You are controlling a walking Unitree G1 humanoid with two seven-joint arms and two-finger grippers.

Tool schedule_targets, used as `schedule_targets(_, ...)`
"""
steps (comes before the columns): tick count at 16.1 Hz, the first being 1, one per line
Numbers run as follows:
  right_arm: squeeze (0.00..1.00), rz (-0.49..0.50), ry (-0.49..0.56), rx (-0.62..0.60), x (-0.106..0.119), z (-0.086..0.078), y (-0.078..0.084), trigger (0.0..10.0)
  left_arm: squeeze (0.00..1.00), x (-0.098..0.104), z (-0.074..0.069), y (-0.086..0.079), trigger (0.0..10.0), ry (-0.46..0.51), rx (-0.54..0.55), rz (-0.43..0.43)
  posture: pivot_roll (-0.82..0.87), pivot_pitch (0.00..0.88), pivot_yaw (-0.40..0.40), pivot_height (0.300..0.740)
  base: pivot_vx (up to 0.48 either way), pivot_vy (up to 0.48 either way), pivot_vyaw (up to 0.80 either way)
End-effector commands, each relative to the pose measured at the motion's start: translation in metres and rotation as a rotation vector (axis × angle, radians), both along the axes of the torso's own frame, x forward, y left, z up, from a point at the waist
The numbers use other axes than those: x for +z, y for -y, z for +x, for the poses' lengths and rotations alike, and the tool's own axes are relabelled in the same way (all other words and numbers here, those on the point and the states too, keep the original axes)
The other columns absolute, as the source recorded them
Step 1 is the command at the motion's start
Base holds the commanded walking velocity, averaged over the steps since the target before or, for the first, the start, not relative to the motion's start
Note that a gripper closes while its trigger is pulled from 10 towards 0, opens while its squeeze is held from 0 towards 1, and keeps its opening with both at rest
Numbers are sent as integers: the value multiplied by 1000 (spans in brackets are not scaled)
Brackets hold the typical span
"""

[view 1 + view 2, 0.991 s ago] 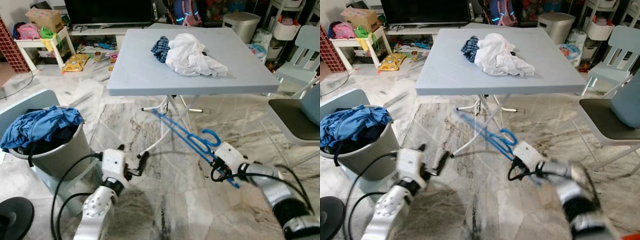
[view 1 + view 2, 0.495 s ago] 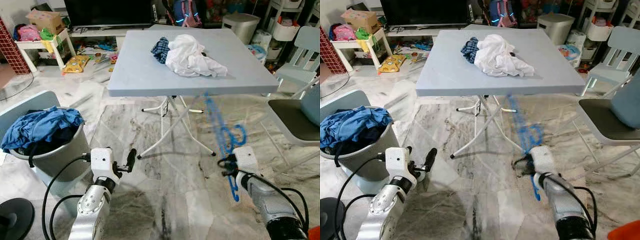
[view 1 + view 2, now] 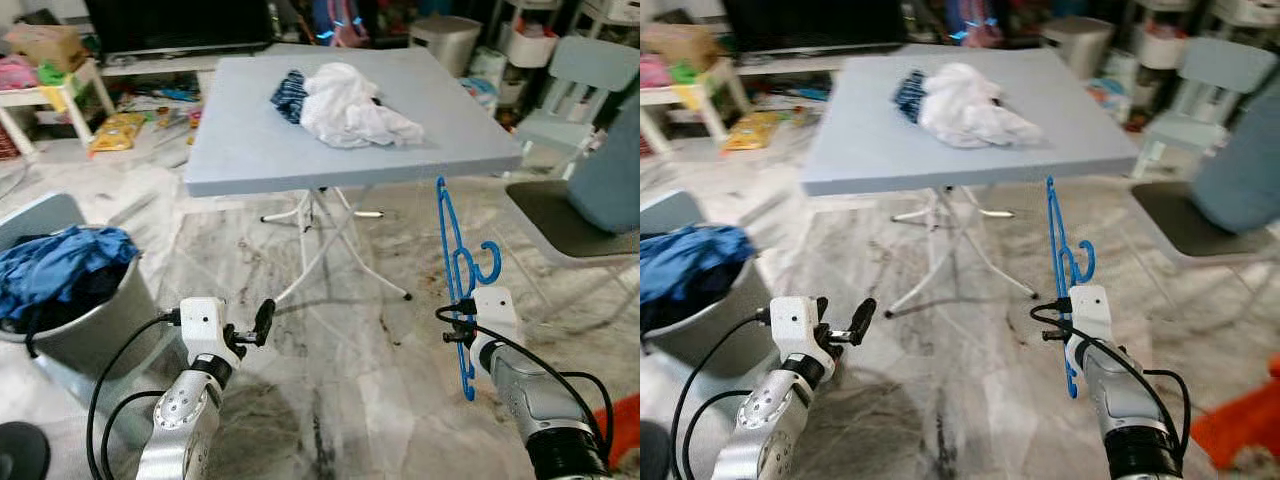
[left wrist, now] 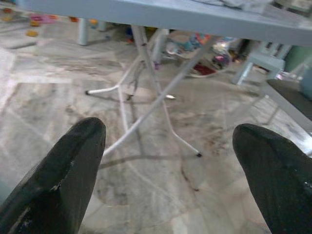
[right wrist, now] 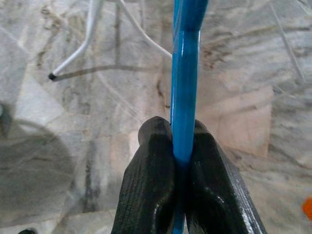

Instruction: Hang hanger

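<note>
Hanger (image 3: 452,262), blue plastic, is held edge-on and roughly upright in the right gripper (image 3: 458,322), low over the marble floor (image 3: 340,370) just in front of the table's right front corner; its top reaches about the level of the tabletop edge, its hook curls toward the chair side, and its lower end hangs below the gripper. In the right wrist view the two black fingers (image 5: 151,180) are seen pressed tight against both sides of a thin blue bar of the hanger (image 5: 185,92), w/ the floor and a white table leg behind. The left gripper (image 3: 262,322) is held out low over the floor on the left, near the laundry bin; its fingers (image 4: 63,165) are spread wide apart in the left wrist view, w/ nothing between them, and the table's crossed white legs (image 4: 146,97) are seen beyond. A grey folding table (image 3: 250,150) stands ahead, w/ a heap of white cloth (image 3: 350,105) and a dark checked item (image 3: 290,95) beside it on top. A grey bin (image 3: 95,330) stuffed w/ blue clothes (image 3: 55,275) sits at the left. A chair (image 3: 570,215) w/ a dark seat is at the right, approx. level w/ the table's front edge. Background is cluttered and partly blurred: a TV unit, boxes and toys can be made out.
</note>
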State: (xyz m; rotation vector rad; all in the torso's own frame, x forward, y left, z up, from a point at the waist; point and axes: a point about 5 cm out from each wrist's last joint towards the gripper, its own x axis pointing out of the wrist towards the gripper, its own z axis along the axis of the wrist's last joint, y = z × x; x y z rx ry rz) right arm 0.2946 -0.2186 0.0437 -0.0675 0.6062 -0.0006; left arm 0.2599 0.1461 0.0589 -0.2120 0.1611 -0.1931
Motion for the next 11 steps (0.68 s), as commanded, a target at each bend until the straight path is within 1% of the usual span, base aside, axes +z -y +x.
schedule_targets(1, 0, -5, 33, -1, 10, 6, -2, 10000, 0, -1, 2, -1, 10000, -13, -10, -4, -174, 0, 14, 740, 0, 251, -800)
schedule_targets(7, 0, -6, 30, -2, 10, 6, -2, 10000, 0, -3, 4, 2, 10000, -37, -18, -13, -177, 0, 15, 740, 0, 303, -800)
schedule_targets(11, 0, -8, 32, 0, 11, 7, -2, 10000, 0, -3, 6, 2, 10000, -38, -18, -17, -177, 0, 13, 740, 0, 448, -800)
